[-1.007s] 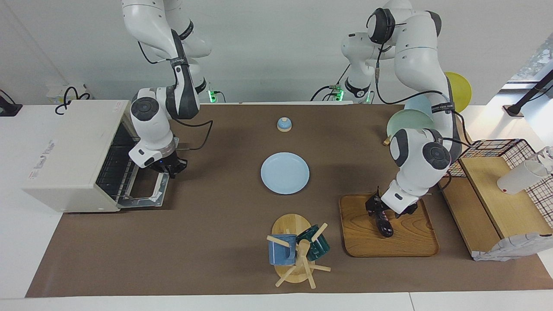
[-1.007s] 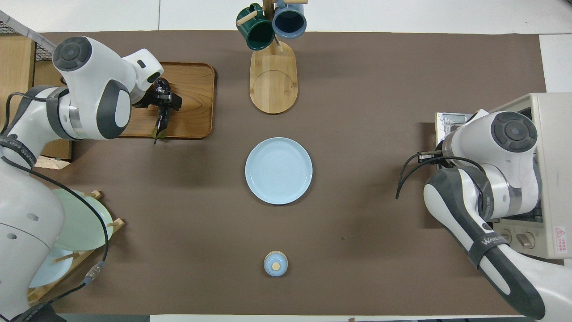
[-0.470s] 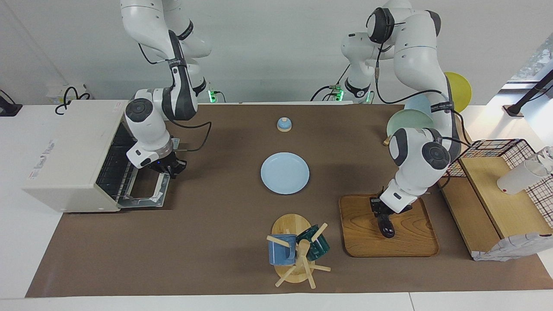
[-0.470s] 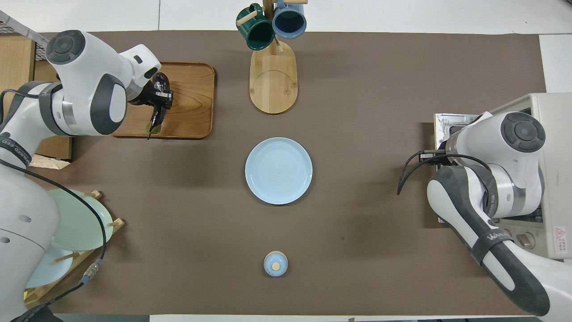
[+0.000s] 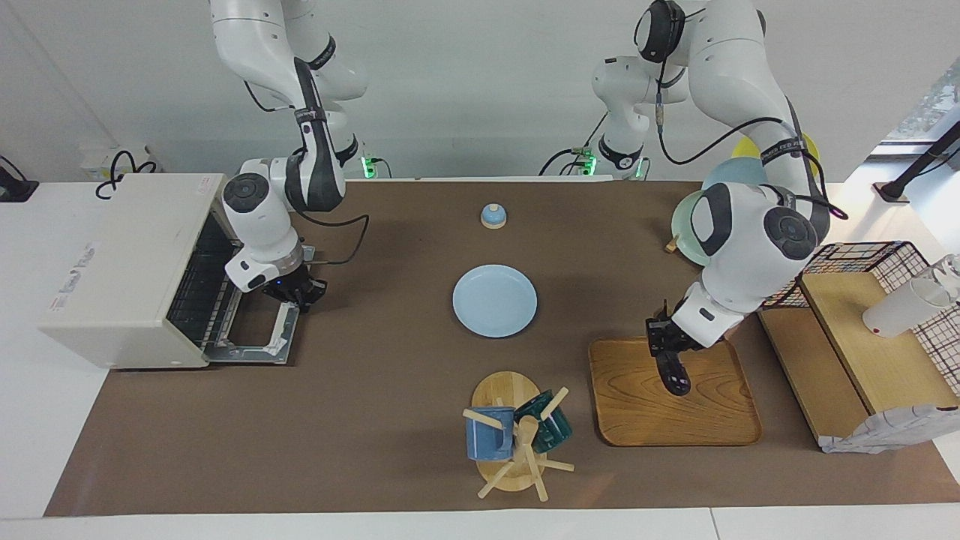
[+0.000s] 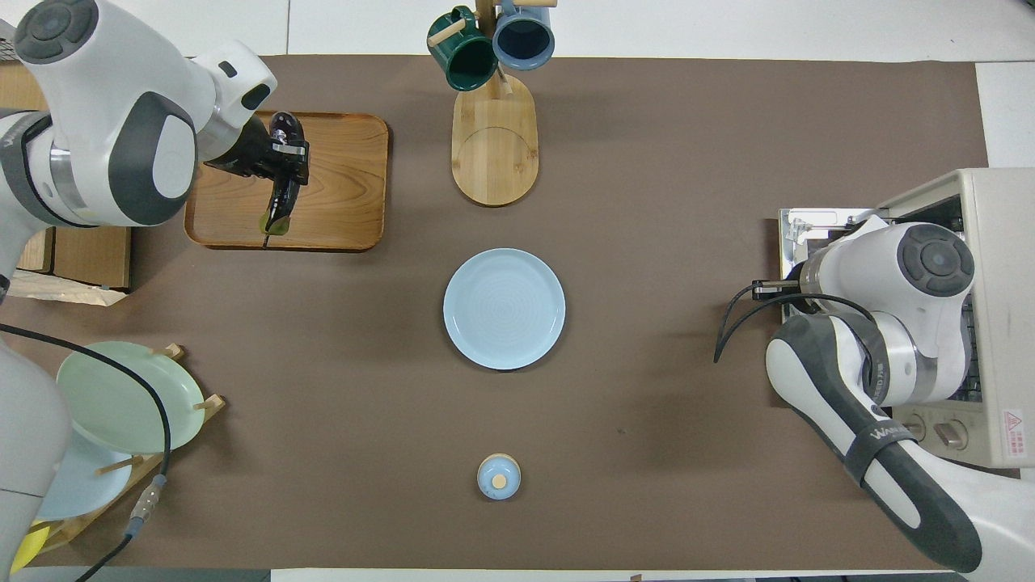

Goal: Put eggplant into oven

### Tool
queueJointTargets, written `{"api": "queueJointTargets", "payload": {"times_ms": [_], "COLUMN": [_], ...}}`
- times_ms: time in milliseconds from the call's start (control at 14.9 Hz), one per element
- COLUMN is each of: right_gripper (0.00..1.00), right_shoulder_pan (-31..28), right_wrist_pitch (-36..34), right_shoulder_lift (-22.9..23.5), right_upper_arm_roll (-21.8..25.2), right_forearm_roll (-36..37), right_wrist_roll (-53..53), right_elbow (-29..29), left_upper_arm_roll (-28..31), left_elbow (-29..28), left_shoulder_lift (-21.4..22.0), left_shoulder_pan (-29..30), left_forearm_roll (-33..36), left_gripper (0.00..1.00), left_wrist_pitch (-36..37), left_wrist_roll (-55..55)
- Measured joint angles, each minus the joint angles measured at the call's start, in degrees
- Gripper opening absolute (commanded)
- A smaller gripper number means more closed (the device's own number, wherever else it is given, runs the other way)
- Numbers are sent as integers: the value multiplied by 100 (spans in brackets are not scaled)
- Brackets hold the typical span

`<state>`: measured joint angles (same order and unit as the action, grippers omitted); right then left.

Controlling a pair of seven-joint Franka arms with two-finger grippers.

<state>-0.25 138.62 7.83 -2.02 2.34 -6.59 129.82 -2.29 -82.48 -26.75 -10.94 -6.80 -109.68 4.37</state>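
1. Eggplant first: the slender, glossy dark purple eggplant (image 5: 673, 370) hangs tilted in the air over the rounded wooden tray (image 5: 705, 427), clamped across its upper part by the left gripper (image 5: 663, 335) — its lower end points down toward the tray's middle and appears clear of the wood.
2. That wooden tray lies toward the left arm's end of the brown table mat (image 5: 375, 420), near the edge farthest from the robots.
3. The boxy off-white toaster oven (image 5: 120, 270) stands at the right arm's end of the table, its glass drop-down door (image 5: 259, 337) lying flat and open on the mat, the wire rack (image 5: 196, 289) visible inside.
4. The right gripper (image 5: 300, 292) hovers with fingertips closed and holding nothing, over the open door's outer edge, just in front of the oven's mouth.
5. A round pale blue plate (image 5: 495, 300) sits at the mat's centre; a small blue lidded pot (image 5: 493, 216) is nearer the robots.
6. A wooden mug stand (image 5: 510, 427) with a blue mug (image 5: 489, 433) and a dark green mug (image 5: 547, 424) sits by the mat's edge farthest from the robots — beside the tray.
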Motion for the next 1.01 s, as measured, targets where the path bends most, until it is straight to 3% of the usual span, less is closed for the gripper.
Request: {"api": "queueJointTargets", "payload": {"times_ms": [336,537,604,671,739,1007], "right_gripper": [0,1,22,28,41,61], "right_shoulder_pan": [402,533,516,504,501,301], "right_wrist_pitch": [-41,-749,-1155,-1519,-1834,-2883], "right_shoulder_lift": [-48,-85,-101,-130,-168,-423], "right_upper_arm_roll": [-10,-16,-8,18,56,116], "right_forearm_roll": [-658,-704,-706,-707,-709,-703], "right_wrist_roll": [0,-13,-13,-13,-14,-1], "right_elbow": [-139,-650,-913,-1152,-1349,-1807], "left_upper_arm_roll": [-28,-42,-45,-49,-52,-50], "left_elbow": [-248,-721,-1024,-1382,-1767,-2805], "left_shoulder_lift": [230,389,479,582,688,851], "left_shoulder_pan": [-989,-1607,-1822,-2027,-2222,-2797], "left_forearm_roll": [-5,-6,-6,-6,-6,-6], "left_gripper": [0,0,0,0,0,0], "left_wrist_pitch": [83,-346,-708,-1106,-1509,-2552], "left_wrist_roll": [1446,2152,2363,2542,2686,3119]}}
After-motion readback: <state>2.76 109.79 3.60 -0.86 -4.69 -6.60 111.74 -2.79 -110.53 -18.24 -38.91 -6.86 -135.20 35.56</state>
